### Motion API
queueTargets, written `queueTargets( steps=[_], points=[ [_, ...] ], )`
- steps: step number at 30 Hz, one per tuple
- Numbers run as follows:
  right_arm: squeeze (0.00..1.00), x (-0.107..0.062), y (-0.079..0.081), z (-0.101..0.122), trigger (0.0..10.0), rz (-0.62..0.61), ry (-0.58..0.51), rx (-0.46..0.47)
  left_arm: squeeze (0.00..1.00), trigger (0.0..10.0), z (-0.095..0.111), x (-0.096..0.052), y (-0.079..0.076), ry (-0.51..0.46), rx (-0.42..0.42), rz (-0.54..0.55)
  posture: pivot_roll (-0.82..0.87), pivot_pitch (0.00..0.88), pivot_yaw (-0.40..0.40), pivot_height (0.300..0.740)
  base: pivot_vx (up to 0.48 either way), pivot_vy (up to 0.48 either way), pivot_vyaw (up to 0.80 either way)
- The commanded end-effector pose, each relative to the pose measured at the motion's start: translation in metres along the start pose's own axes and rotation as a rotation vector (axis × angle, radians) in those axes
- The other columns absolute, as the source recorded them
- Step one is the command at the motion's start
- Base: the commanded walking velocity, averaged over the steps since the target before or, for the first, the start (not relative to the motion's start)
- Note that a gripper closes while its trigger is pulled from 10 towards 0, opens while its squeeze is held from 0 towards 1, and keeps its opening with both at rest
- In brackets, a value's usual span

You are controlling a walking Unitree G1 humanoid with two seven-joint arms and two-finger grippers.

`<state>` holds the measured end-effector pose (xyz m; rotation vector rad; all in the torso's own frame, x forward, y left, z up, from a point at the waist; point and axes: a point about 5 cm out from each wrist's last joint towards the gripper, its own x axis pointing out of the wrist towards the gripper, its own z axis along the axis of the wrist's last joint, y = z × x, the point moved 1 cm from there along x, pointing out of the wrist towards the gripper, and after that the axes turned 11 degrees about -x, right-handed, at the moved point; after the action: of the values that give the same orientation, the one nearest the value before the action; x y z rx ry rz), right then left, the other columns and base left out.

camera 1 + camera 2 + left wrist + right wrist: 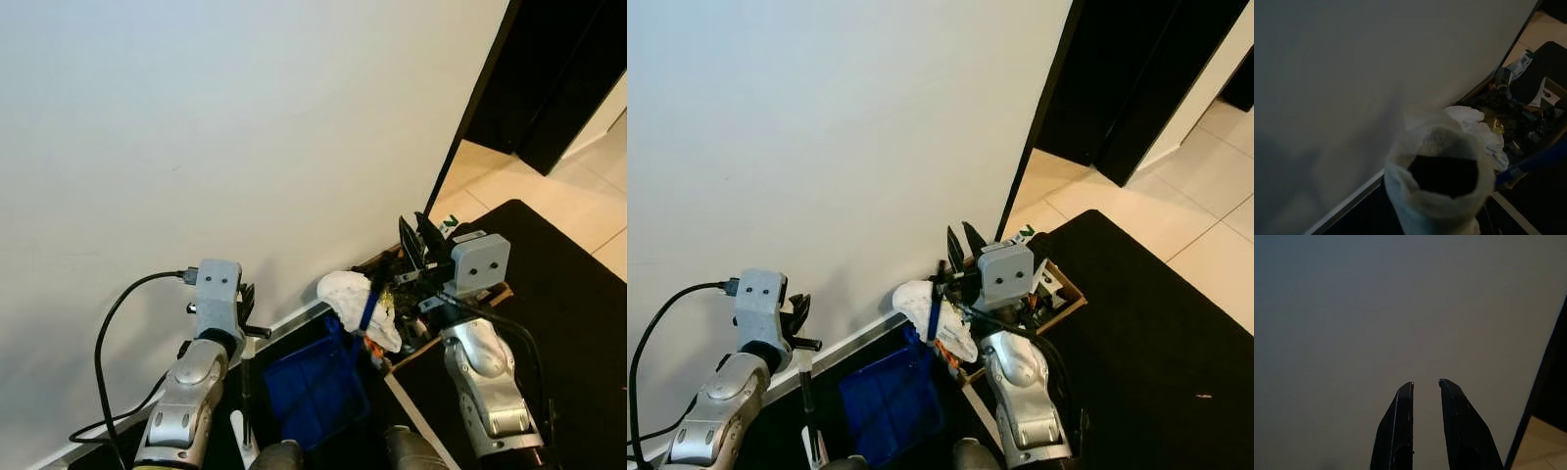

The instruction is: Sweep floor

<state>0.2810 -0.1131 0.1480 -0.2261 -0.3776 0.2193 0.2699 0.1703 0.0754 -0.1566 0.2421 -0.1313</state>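
Silver forearms rise from the bottom of the head views, one on each side of a blue plastic dustpan (313, 387) that sits on the dark floor just below the white skirting board (294, 318). Beside the dustpan, the left gripper (247, 315) is closed around a thin dark upright handle (245, 377), probably the broom's, close to the white wall (245, 127); a black cable (108, 343) loops away from that wrist. In the left wrist view, a blurred pale rounded shape with a dark middle (1442, 178) sits close to the lens, and I cannot tell what it is. The right gripper (419, 238) points up at the wall, its two long black fingers (1396, 431) slightly apart with nothing between them. Just beside that arm, a crumpled white cloth (361, 304) with the dustpan's blue handle in front of it lies at the edge of an open cardboard box of mixed clutter (1058, 289), which stands against the wall's corner. Farther right lie a black mat (558, 323) and pale beige floor tiles (578, 196), leading to a dark doorway (558, 69).
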Motion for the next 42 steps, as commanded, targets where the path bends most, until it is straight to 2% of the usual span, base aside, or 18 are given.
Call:
queueTargets(
  steps=[1,3,5,10,11,14,15,19,22,28,29,31,38,42],
  points=[
    [0.0,-0.007,0.0,-0.004,10.0,-0.009,0.041,-0.008,0.0,10.0,-0.006,-0.002,0.003,0.02,0.013,0.015,0.11,0.132,0.014,0.74,0.0,0.0,0.0],
    [0.0,-0.012,0.0,-0.01,10.0,-0.015,0.072,0.0,0.0,10.0,-0.007,-0.003,0.004,0.021,0.013,0.02,0.11,0.132,0.01,0.74,0.0,0.0,0.0],
    [0.0,-0.021,0.003,-0.019,10.0,-0.014,0.141,0.055,0.0,10.0,-0.009,-0.005,0.005,0.024,0.013,0.025,0.11,0.132,0.008,0.74,0.0,0.0,0.0],
    [0.0,-0.025,0.008,-0.028,10.0,0.0,0.192,0.1,0.0,10.0,-0.01,-0.005,0.005,0.026,0.014,0.025,0.12,0.131,0.01,0.74,0.0,0.0,0.0],
    [0.0,-0.031,0.015,-0.043,10.0,0.016,0.266,0.139,0.0,10.0,-0.01,-0.005,0.006,0.026,0.016,0.025,0.13,0.128,0.009,0.74,0.0,0.0,0.0],
    [0.0,-0.035,0.016,-0.048,10.0,0.025,0.29,0.137,0.0,10.0,-0.009,-0.005,0.006,0.025,0.017,0.027,0.13,0.128,0.008,0.74,0.0,0.0,0.0],
    [1.0,-0.038,0.017,-0.05,10.0,0.031,0.299,0.141,0.0,10.0,-0.008,-0.005,0.008,0.024,0.019,0.029,0.13,0.127,0.007,0.74,0.0,0.0,0.0],
    [1.0,-0.046,0.017,-0.05,10.0,0.05,0.308,0.132,0.0,10.0,-0.009,-0.006,0.011,0.025,0.025,0.036,0.13,0.125,0.007,0.74,0.0,0.0,0.0],
    [1.0,-0.053,0.02,-0.057,10.0,0.081,0.354,0.132,0.0,10.0,-0.011,-0.006,0.01,0.029,0.026,0.033,0.13,0.123,0.01,0.74,0.0,0.0,0.0],
    [1.0,-0.054,0.029,-0.072,10.0,0.138,0.431,0.143,0.0,10.0,-0.011,-0.005,0.007,0.031,0.026,0.025,0.13,0.122,0.013,0.74,0.0,0.0,0.0],
    [0.01,-0.05,0.032,-0.076,10.0,0.154,0.446,0.152,0.0,10.0,-0.01,-0.004,0.007,0.03,0.027,0.024,0.13,0.121,0.017,0.74,0.0,0.0,0.0],
    [0.01,-0.048,0.033,-0.078,10.0,0.163,0.454,0.158,0.0,10.0,-0.01,-0.004,0.007,0.03,0.028,0.023,0.14,0.121,0.018,0.74,0.0,0.0,0.0],
    [0.0,-0.02,0.033,-0.094,10.0,0.114,0.515,0.157,0.0,10.0,-0.008,-0.002,0.009,0.024,0.032,0.026,0.16,0.117,0.023,0.74,0.0,0.0,0.0],
    [0.0,-0.014,0.032,-0.098,10.0,0.102,0.527,0.147,0.0,10.0,-0.008,-0.002,0.008,0.023,0.031,0.027,0.16,0.114,0.019,0.74,0.0,0.0,0.0]
  ],
)
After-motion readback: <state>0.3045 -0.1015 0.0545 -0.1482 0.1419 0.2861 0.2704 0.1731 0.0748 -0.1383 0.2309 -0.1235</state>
